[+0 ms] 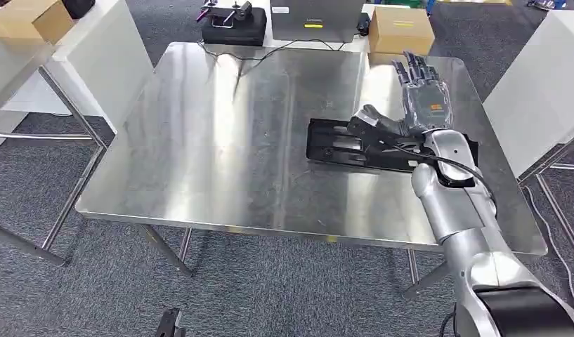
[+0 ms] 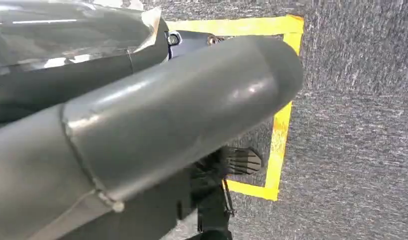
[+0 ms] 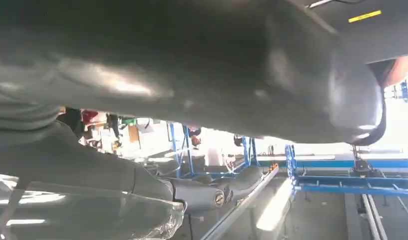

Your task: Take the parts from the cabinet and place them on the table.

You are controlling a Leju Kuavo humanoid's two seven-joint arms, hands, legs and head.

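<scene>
Black part point(image 1: 343, 144), flat, long, slotted, lies on steel tabletop point(image 1: 220, 154), toward right edge, about midway between near and far edges. Part's right end hidden under right hand point(image 1: 410, 105) and silver forearm. Right hand over part's right end, fingers stretched out flat and apart toward far right corner, thumb angled left over part; hand grips nothing, contact between thumb and part unclear. Clear wrap on back of hand.

Right wrist view: thick grey thumb point(image 3: 192, 65) close to lens, darker fingers point(image 3: 211, 192) extended toward room beyond table, nothing between them.

Left wrist view: left hand point(image 2: 142, 130) seen as grey thumb and cover, over grey carpet with yellow tape square point(image 2: 279, 135); finger spread cannot tell.

Beyond far edge: cardboard box point(image 1: 400, 29) closed, contents not visible, near far right corner; black case point(image 1: 234, 29) with small tools on top; grey device point(image 1: 317, 20) with cable trailing onto tabletop. Another cardboard box point(image 1: 32, 20) on white table far left, closed.
</scene>
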